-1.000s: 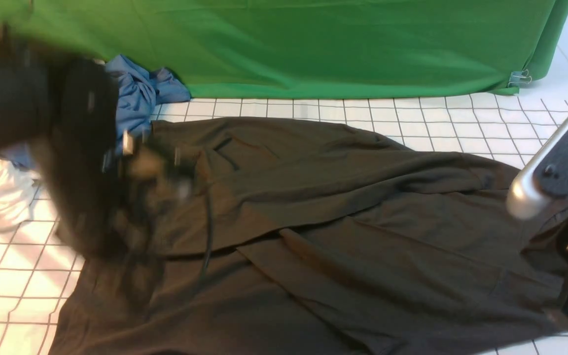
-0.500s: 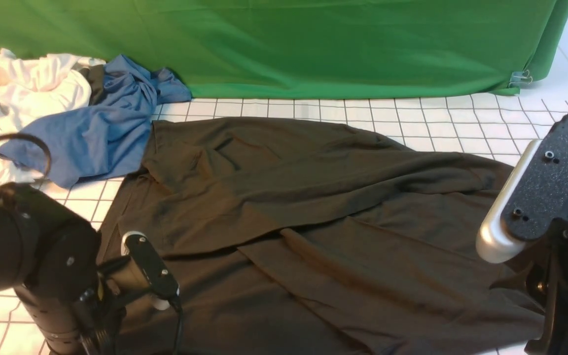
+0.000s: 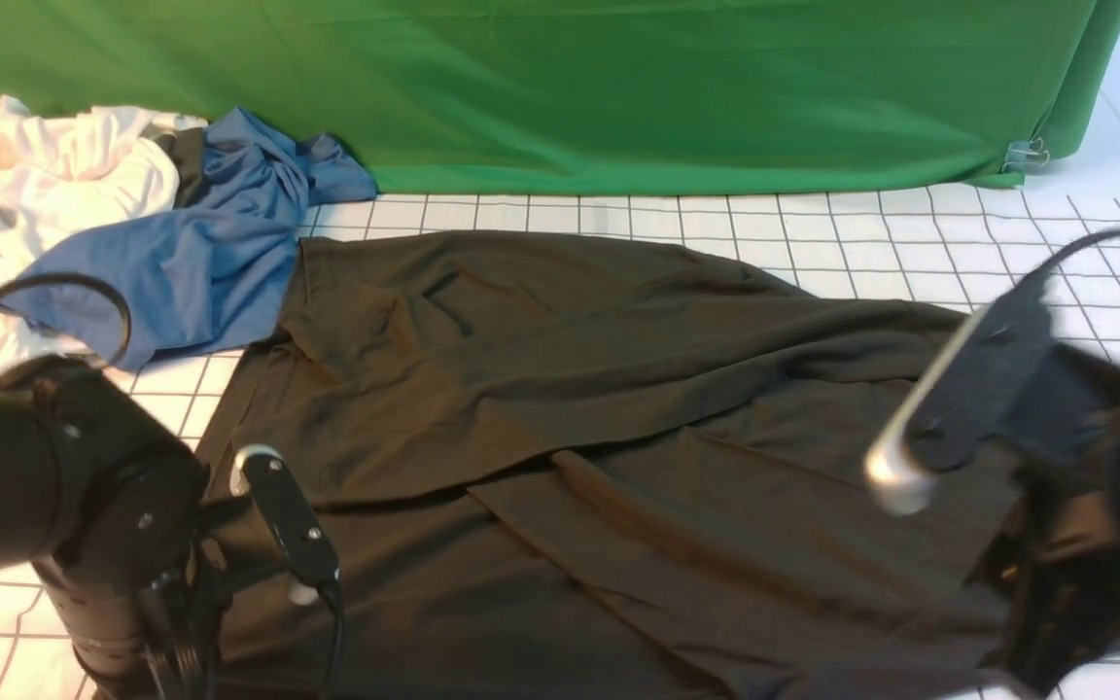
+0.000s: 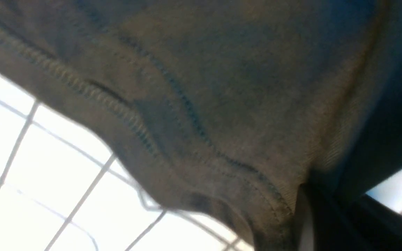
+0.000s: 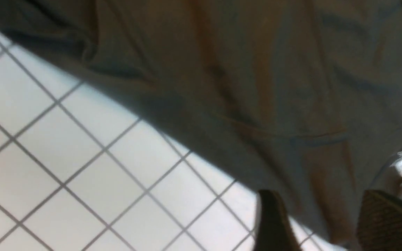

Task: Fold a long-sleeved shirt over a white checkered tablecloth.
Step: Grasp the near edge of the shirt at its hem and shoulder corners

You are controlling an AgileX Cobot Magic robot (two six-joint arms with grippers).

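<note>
The long-sleeved shirt (image 3: 618, 408) is lying rumpled and partly doubled over across the middle of the front view. It is resting on the white checkered tablecloth (image 3: 910, 233), and its lower part is running off the bottom edge of the frame. The left gripper (image 4: 307, 212), in the lower left of the front view, is clenching the stitched hem; in its wrist view the fabric is bunching into the one finger showing. The right gripper (image 5: 326, 223), at the right edge, is hanging with jaws released and spread, with the shirt's border lying just beneath them.

By my reading, the robot is taking hold of two edges for a fold. Next, the right jaws need closing on the cloth before both arms lift and carry together.

The right arm is blurring in the front view, the left fingertips are running off the bottom edge of the frame, and no chest print or neck label is showing.
</note>
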